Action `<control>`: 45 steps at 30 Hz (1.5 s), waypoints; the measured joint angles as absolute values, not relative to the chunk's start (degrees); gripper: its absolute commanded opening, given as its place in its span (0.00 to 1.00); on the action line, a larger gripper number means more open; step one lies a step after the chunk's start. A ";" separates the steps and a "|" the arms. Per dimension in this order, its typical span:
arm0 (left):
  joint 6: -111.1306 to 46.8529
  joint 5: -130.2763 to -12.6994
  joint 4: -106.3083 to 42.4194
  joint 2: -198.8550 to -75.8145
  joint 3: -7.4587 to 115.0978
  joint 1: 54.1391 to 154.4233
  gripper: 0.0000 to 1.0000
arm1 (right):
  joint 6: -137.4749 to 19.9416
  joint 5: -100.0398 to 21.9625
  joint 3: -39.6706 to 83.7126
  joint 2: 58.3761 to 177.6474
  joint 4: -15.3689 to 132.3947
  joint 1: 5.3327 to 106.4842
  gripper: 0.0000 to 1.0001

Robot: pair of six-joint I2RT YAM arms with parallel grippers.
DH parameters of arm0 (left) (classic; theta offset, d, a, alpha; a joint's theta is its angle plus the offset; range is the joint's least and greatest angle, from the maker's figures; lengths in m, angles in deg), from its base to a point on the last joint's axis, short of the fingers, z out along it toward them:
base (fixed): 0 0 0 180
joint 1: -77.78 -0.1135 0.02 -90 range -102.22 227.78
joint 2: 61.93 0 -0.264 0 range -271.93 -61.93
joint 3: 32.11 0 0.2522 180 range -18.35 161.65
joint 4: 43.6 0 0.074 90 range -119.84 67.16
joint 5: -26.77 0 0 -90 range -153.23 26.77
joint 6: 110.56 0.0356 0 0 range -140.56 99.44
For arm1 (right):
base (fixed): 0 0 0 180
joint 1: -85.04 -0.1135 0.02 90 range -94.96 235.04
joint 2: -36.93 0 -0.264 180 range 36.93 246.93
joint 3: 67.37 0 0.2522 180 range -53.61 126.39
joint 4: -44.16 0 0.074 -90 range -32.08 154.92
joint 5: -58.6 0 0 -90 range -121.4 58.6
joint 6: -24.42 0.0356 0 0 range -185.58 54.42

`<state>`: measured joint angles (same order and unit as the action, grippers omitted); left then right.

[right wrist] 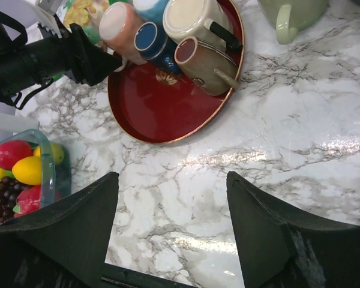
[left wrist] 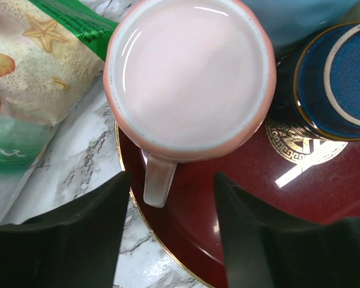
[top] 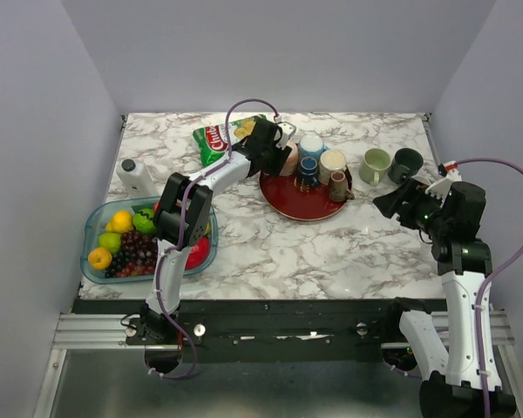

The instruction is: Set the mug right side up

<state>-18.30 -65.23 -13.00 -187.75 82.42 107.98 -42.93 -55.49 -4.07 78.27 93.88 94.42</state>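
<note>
Pink mug (left wrist: pixel 189 75) stands base-up at the red tray's (left wrist: pixel 258 210) edge, left hand (left wrist: pixel 171 189) spread wide by its handle (left wrist: pixel 159 180), right hand (right wrist: pixel 171 192) wide over the worktop (right wrist: pixel 288 138); glazed ceramic (probably slick, rigid, chippable), so pinch the handle.

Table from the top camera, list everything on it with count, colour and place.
tray: one, red, table centre
pink mug: one, pink, tray's left edge
light blue mug, dark blue mug, cream mug, brown mug: one each, on tray
light green mug, dark green mug: one each, right of tray
chips bag: one, green, far left of tray
bottle: one, white, left side
fruit tub: one, clear, near left
left gripper: black, open, at pink mug
right gripper: black, open, right side
</note>
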 measured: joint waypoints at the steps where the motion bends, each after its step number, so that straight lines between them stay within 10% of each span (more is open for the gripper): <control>1: -18.17 -65.55 -13.02 -187.75 82.44 107.98 0.58 | -42.86 -55.49 -4.05 78.21 94.10 94.42 0.79; 21: -18.91 -68.40 -13.04 -188.95 84.65 107.89 0.40 | -42.51 -55.89 -1.98 77.90 94.54 94.42 0.79; 26: -19.28 -68.66 -12.63 -189.85 85.88 107.85 0.00 | -42.55 -55.89 -1.98 77.90 94.54 94.42 0.79; 45: -31.67 -73.27 -14.20 -172.14 66.18 107.87 0.00 | -42.45 -61.77 -3.05 76.50 93.93 94.42 1.00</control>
